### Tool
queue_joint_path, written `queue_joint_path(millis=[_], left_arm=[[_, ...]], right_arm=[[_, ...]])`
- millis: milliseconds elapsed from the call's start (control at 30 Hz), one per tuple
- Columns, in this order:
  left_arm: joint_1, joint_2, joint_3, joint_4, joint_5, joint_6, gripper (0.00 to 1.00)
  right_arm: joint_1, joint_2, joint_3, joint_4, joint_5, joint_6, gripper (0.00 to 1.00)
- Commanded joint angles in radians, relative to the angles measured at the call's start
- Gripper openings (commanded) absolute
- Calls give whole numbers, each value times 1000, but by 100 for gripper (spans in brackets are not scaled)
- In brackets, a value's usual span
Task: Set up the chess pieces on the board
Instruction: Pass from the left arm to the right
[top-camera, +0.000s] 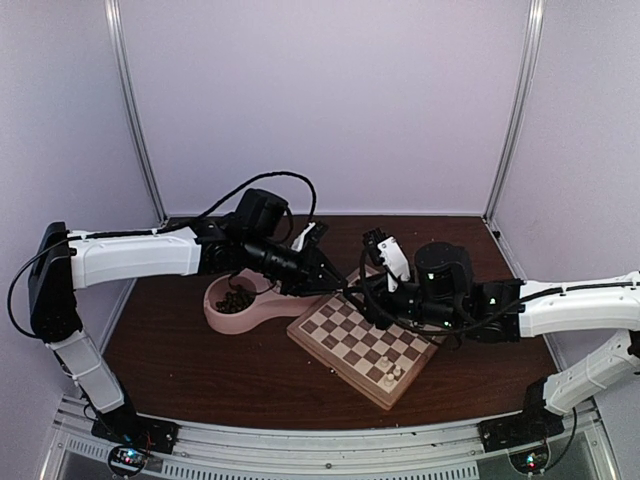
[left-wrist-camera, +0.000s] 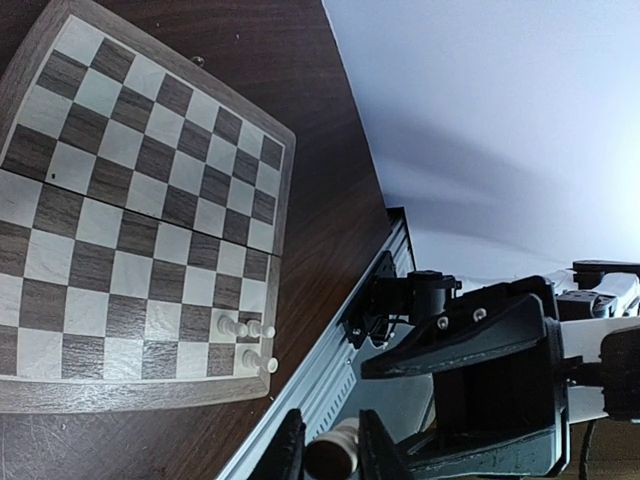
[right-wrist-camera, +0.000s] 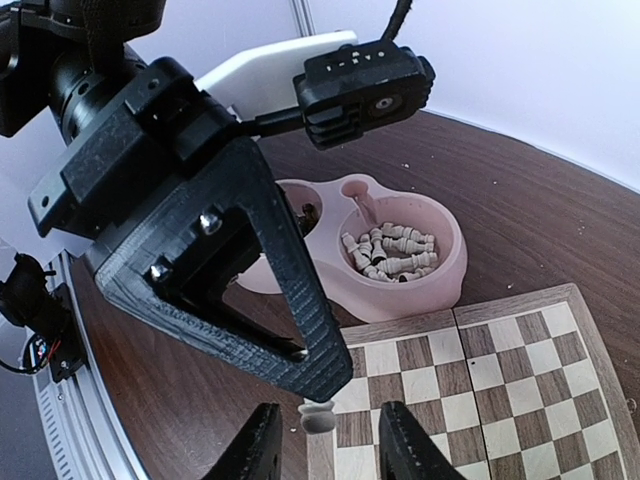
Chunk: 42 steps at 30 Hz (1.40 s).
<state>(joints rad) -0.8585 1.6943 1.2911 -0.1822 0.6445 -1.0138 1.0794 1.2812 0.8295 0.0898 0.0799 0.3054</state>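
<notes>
The wooden checkered board (top-camera: 350, 335) lies at the middle of the table, with three cream-white pieces (top-camera: 392, 376) standing at its near corner; they also show in the left wrist view (left-wrist-camera: 248, 340). My left gripper (left-wrist-camera: 333, 455) is shut on a cream-white piece (left-wrist-camera: 335, 452) and holds it above the board's far-left corner. In the right wrist view that piece (right-wrist-camera: 320, 416) hangs from the tip of the left gripper's black fingers (right-wrist-camera: 290, 290), between my right fingertips. My right gripper (right-wrist-camera: 330, 445) is open around it, its fingers apart from the piece.
A pink double-bowl dish (top-camera: 222, 312) stands left of the board. One bowl holds several cream-white pieces (right-wrist-camera: 392, 250), the other dark pieces (top-camera: 237, 297). The metal rail (top-camera: 320, 450) runs along the table's near edge. White walls enclose the back and sides.
</notes>
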Motion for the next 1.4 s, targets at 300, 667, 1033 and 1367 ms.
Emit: queue_joint_path(millis=[300, 667, 1033, 1367], left_arm=[[-8, 13, -3, 55, 17, -6, 20], [-13, 34, -11, 88, 32, -22, 20], [-12, 30, -24, 111, 29, -31, 21], [-13, 30, -30, 111, 33, -33, 21]], right_arm=[[-6, 30, 39, -25, -5, -17, 22], [-6, 33, 44, -31, -6, -17, 15], [-6, 46, 47, -47, -9, -14, 28], [-6, 67, 57, -51, -9, -2, 9]])
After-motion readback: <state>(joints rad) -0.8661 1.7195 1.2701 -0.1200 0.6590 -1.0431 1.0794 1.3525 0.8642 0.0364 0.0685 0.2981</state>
